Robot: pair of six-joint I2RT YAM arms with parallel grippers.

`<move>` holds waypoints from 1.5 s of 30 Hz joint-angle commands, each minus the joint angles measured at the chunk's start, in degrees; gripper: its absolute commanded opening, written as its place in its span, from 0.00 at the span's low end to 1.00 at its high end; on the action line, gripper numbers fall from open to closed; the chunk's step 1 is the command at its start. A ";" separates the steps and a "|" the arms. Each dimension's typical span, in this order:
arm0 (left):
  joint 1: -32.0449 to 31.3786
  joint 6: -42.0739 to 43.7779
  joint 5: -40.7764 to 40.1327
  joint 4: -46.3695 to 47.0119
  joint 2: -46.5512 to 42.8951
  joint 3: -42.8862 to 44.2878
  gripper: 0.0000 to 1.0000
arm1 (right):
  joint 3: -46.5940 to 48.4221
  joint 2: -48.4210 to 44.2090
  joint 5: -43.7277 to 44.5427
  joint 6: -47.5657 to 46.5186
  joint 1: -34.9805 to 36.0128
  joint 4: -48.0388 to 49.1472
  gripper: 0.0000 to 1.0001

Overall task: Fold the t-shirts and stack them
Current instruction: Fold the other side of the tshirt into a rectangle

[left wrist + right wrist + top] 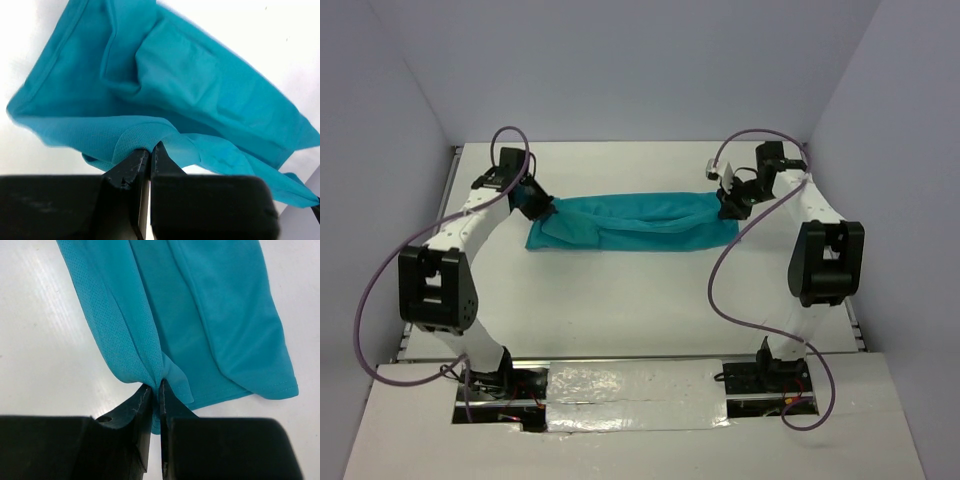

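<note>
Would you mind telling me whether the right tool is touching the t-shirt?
Touching: the right wrist view shows the right tool pinching the t-shirt edge.

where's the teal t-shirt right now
In the top view the teal t-shirt spans the middle of the table, one end pinched by the left tool, the other by the right tool.

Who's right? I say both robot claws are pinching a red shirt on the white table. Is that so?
Not quite. The shirt is teal, not red, as the top view shows. The left claw and right claw do pinch it on the white table.
</note>
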 commanded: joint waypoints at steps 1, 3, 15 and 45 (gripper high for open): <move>1.23 2.26 2.39 1.28 4.84 5.53 0.08 | 4.20 2.52 -0.41 4.47 -0.34 2.60 0.14; 1.58 2.87 2.65 0.40 8.44 8.96 0.08 | 5.95 4.80 0.03 5.62 -0.34 3.04 0.14; 2.38 5.60 3.36 -2.68 19.17 20.39 0.07 | 3.85 6.40 5.48 9.31 -1.31 6.38 0.14; 4.05 6.92 3.62 -5.84 34.38 32.79 0.08 | 5.52 8.68 11.36 23.19 -1.31 14.19 0.14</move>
